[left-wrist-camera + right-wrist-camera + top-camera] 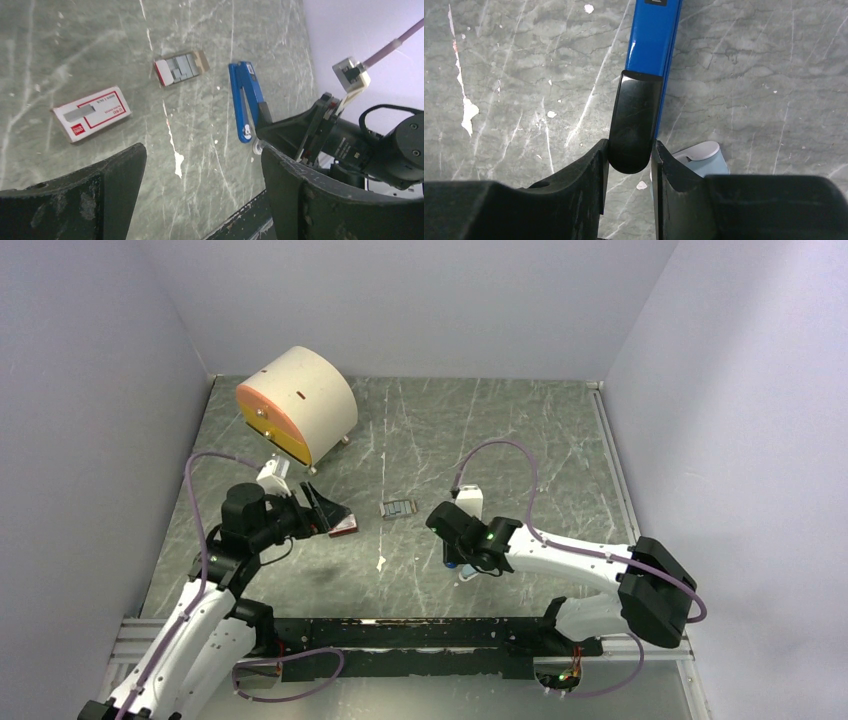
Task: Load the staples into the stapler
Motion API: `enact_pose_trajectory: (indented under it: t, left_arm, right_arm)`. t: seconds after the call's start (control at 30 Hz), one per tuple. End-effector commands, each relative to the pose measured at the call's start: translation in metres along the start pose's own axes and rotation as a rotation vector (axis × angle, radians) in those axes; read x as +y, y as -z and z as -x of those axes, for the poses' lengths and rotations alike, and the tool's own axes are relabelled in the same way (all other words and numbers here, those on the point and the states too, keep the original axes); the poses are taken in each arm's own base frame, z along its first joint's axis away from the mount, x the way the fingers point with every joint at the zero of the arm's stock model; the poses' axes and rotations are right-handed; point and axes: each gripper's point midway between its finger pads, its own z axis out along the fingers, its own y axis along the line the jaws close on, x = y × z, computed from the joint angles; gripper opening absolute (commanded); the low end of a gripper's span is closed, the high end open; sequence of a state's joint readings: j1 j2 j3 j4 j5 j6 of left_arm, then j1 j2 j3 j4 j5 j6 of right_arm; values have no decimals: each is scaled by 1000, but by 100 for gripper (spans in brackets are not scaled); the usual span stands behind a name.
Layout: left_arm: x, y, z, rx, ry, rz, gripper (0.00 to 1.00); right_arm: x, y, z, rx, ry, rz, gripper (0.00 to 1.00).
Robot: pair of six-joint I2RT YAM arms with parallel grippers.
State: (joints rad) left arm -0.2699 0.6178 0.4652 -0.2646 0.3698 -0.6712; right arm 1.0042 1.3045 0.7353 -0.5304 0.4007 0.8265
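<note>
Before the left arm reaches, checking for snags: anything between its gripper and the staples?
Nothing visible: bare table lies between the left gripper and the staples; the red-and-white box and the stapler lie aside.

A robotics laboratory cell is indicated: a marbled tabletop [520, 440] is enclosed by plain walls [420, 300], with robot arms [570, 552] mounted.

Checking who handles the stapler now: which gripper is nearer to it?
Right. The right gripper has its jaws closed around the black end of the stapler; the left gripper hangs open, apart from it, on the far side of the staples.
</note>
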Motion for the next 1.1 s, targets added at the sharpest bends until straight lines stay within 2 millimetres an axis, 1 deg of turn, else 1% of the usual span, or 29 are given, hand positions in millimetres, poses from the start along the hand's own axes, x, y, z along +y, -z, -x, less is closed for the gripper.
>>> enact_pose_trajectory:
  t: [0.0, 0.07, 0.13, 0.17, 0.23, 0.27, 0.3, 0.33, 0.4, 0.5, 0.57, 0.67, 0.77, 0.87, 0.93, 1.07]
  left_arm:
    - [-16, -10, -8, 36, 12, -144, 90]
    - [-15, -16, -15, 65, 31, -160, 92]
    - [-12, -21, -21, 87, 38, -158, 90]
    - [-9, -24, -24, 102, 44, -147, 89]
    - [-8, -31, -25, 111, 42, -148, 88]
    - [-8, -35, -28, 120, 46, -151, 87]
    - [-10, -40, -31, 131, 54, -160, 87]
    - [-12, -44, -36, 143, 62, -173, 86]
    - [-24, -54, -52, 183, 58, -207, 85]
    - [-38, -73, -76, 229, 31, -194, 84]
    - [-46, -83, -90, 252, 49, -177, 80]
    - [-56, -94, -106, 264, 86, -170, 73]
    - [-64, -102, -118, 264, 108, -176, 70]
    - [-77, -108, -128, 285, 115, -222, 68]
    - [-83, -112, -132, 288, 109, -244, 67]
    - [-86, -121, -134, 285, 90, -257, 65]
  right_arm:
    - [8, -3, 4, 22, -39, -32, 31]
    - [12, -4, 7, 28, -44, -38, 36]
    - [17, -4, 10, 24, -52, -27, 35]
    - [19, -3, 13, 18, -60, -25, 31]
    - [22, -1, 18, 7, -76, -18, 25]
    - [24, 0, 19, 5, -81, -13, 21]
    - [25, 1, 21, 2, -90, -6, 18]
    - [28, 3, 24, -4, -101, 9, 17]
    - [34, 8, 30, -20, -142, 67, 17]
    - [38, 11, 34, -13, -207, 148, 16]
    - [41, 14, 37, -3, -261, 201, 16]
    - [40, 18, 43, 2, -330, 263, 17]
    - [35, 17, 48, 22, -376, 302, 16]
    - [34, 16, 53, 25, -413, 346, 16]
    - [33, 16, 56, 20, -420, 357, 16]
    - [37, 19, 60, 12, -432, 397, 16]
